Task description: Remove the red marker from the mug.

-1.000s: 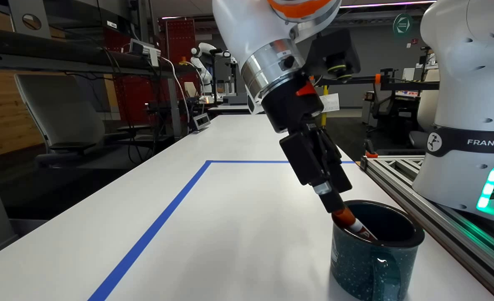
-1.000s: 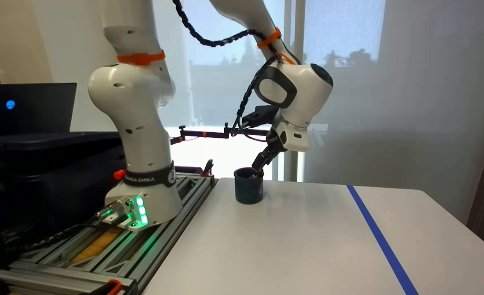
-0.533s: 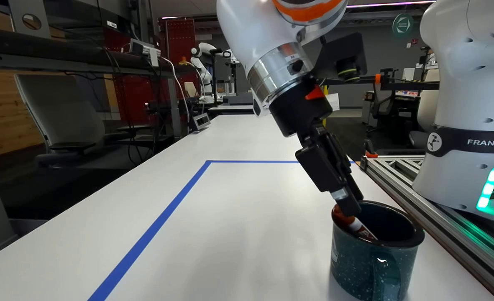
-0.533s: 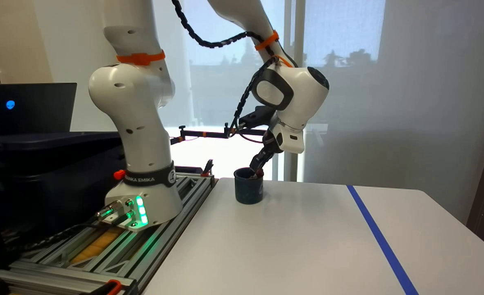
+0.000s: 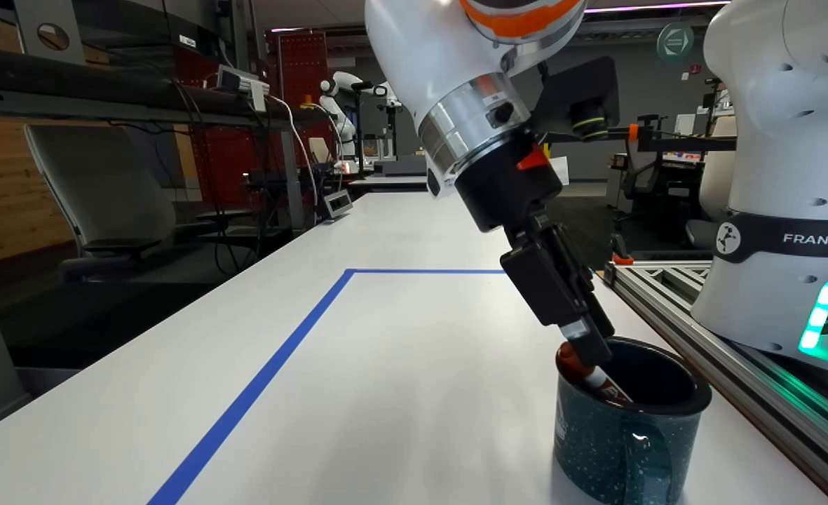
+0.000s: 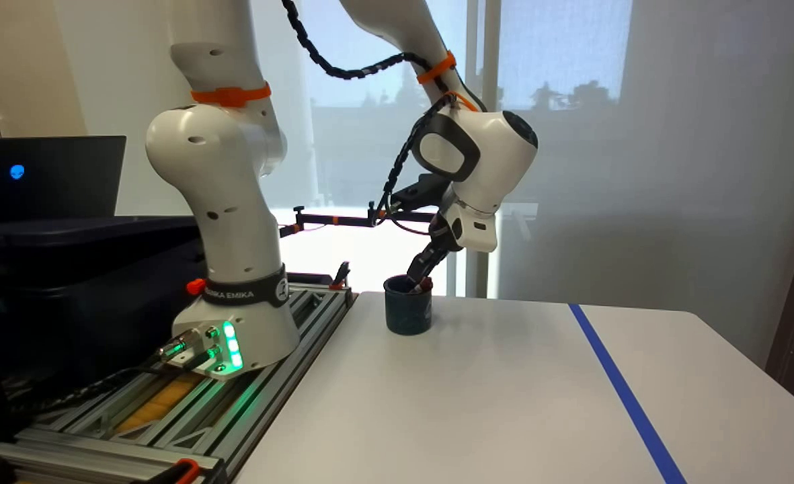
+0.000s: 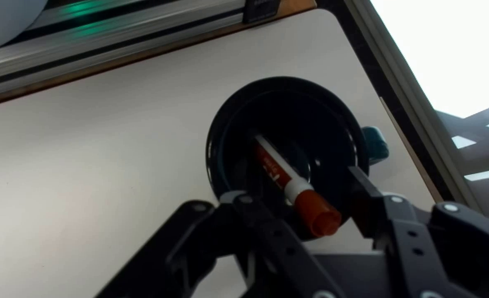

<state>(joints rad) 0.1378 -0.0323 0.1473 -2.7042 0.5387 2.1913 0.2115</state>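
The mug (image 5: 624, 452) is dark teal with a dark rim and stands upright on the table; it shows in an exterior view (image 6: 408, 316) and in the wrist view (image 7: 375, 144). The red marker (image 7: 312, 209) leans inside it, its orange-red cap end over the rim and the other end down in the mug. The marker also shows in both exterior views (image 5: 598, 380) (image 6: 425, 285). My gripper (image 7: 301, 184) is open, tilted, with its fingertips at the mug's mouth. The marker lies between the fingers, with gaps on both sides. In an exterior view a fingertip (image 5: 590, 349) partly covers the marker.
The white table (image 5: 414, 393) carries blue tape lines (image 5: 280, 358). The mug stands close to the table edge beside the metal rail (image 6: 316, 356) and robot base. A window lies beyond the table in the wrist view.
My gripper has shifted toward the robot base and slightly down, across the mug's mouth, mostly in the first half second. More of the marker's cap shows now. The mug and marker stay put.
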